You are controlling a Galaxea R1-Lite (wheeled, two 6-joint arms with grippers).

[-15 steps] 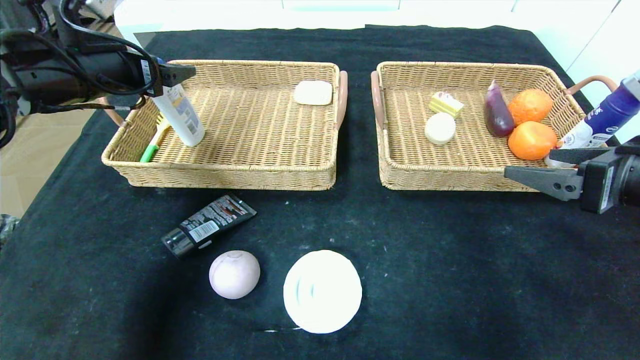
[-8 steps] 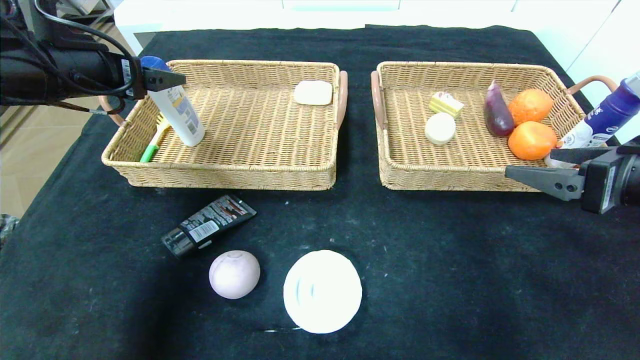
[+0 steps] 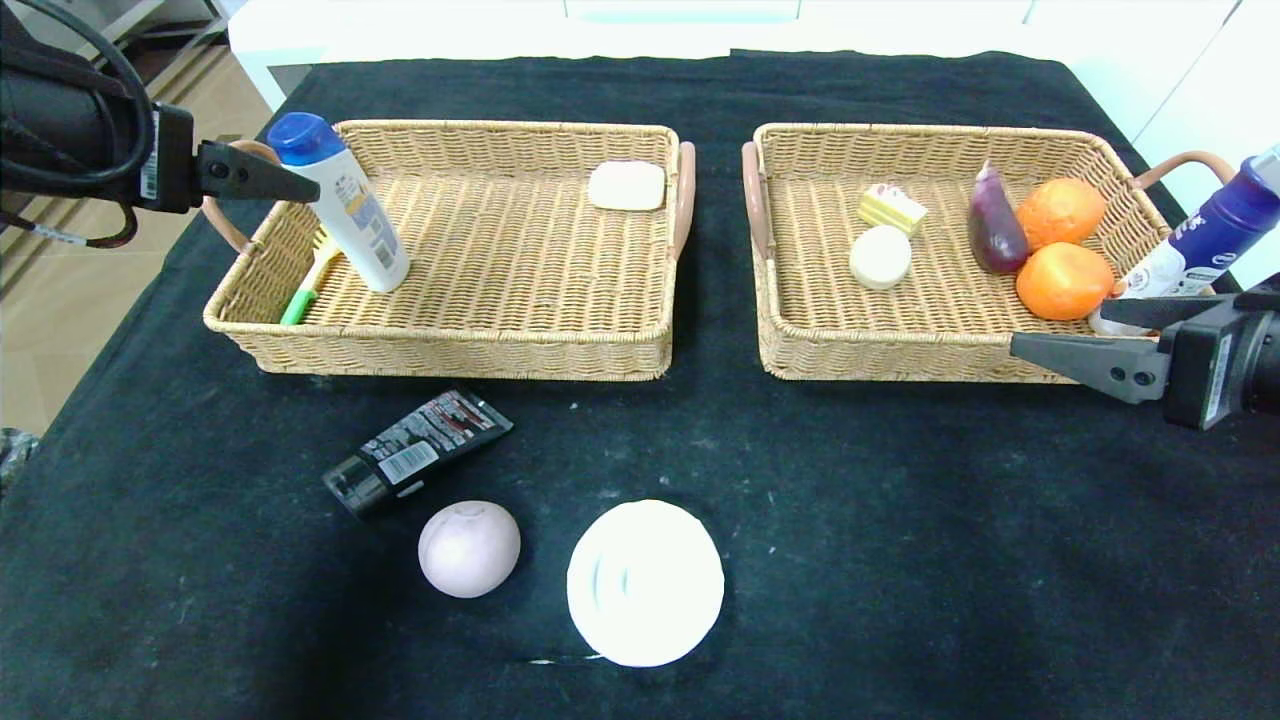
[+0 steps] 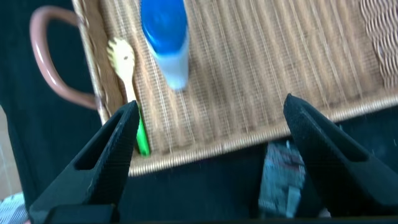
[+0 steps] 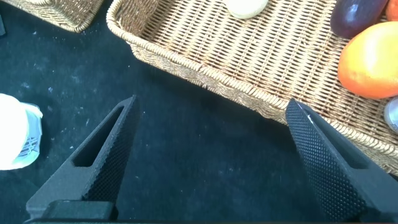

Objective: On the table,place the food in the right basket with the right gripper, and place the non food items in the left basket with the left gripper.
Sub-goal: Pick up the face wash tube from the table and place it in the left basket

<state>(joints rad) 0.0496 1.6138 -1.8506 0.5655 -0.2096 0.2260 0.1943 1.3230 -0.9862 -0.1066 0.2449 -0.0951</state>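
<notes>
The left tool (image 3: 300, 187) stood released beside the bottle (image 3: 345, 205), which leaned in the left basket (image 3: 450, 345); that placement looked finished. The right tool (image 3: 1065, 335), spread and empty, hung at the right basket (image 3: 880, 358). Next, likely: reach for the tube (image 3: 415, 452), clear of the mauve bun (image 3: 469, 548).

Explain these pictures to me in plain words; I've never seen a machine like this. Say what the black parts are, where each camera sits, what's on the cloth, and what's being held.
It is a two-armed robot. The wide picture comes from a camera on its head; the two others look out from its wrists, between the fingers. The left gripper is open beside a white bottle standing in the left basket. The right gripper is open near the right basket, which holds the cake slice, a cream bun, an eggplant and two oranges. On the table lie a black tube, a pinkish bun and a white tub. Nothing is held.
</notes>
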